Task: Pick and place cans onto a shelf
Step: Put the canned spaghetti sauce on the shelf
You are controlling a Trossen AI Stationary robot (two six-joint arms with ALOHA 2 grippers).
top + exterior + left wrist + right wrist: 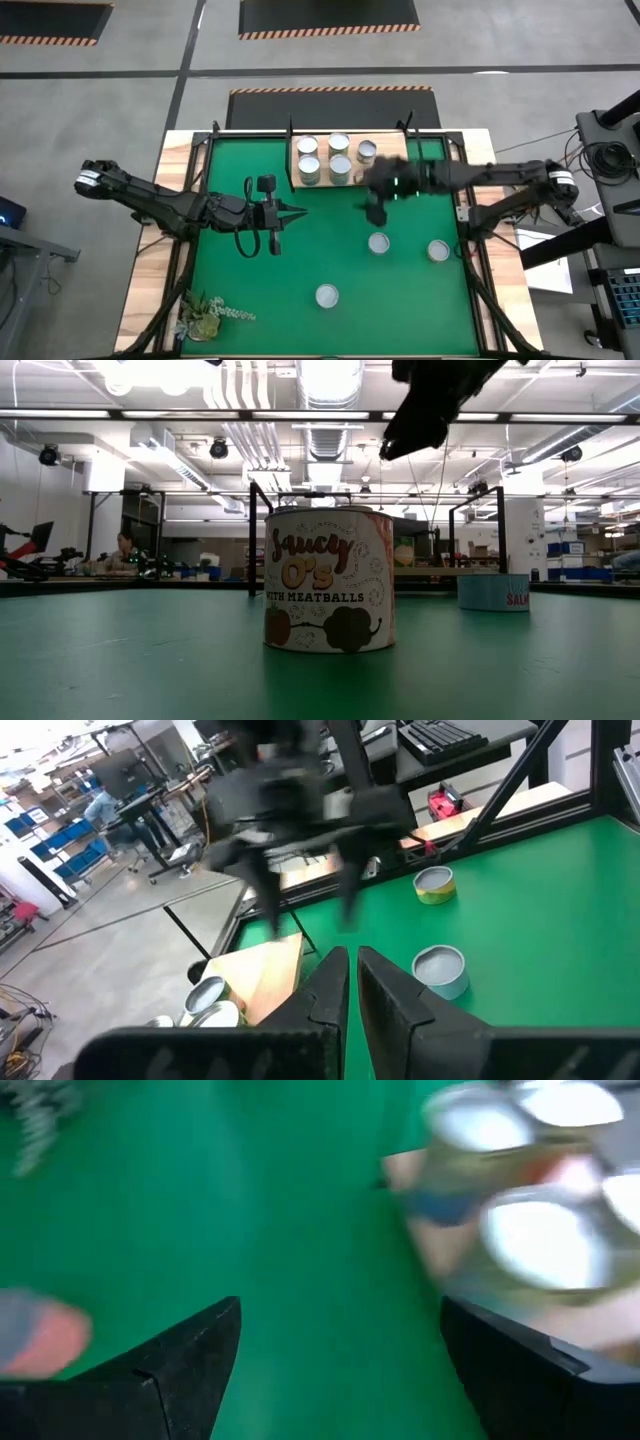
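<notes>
The shelf, a light wood board with black posts, stands at the far middle of the green table and carries several cans. Three more cans stand upright on the mat: one near the middle, one to its right, one nearer the front. My right gripper hangs open and blurred above the mat, just in front of the shelf's right end, with nothing between its fingers. My left gripper is shut and empty, held level above the mat left of centre.
A green plant sprig lies at the near left corner. The table's wooden rim and black frame posts border the mat. In the low view the front can fills the middle, and a blue can stands behind it to the right.
</notes>
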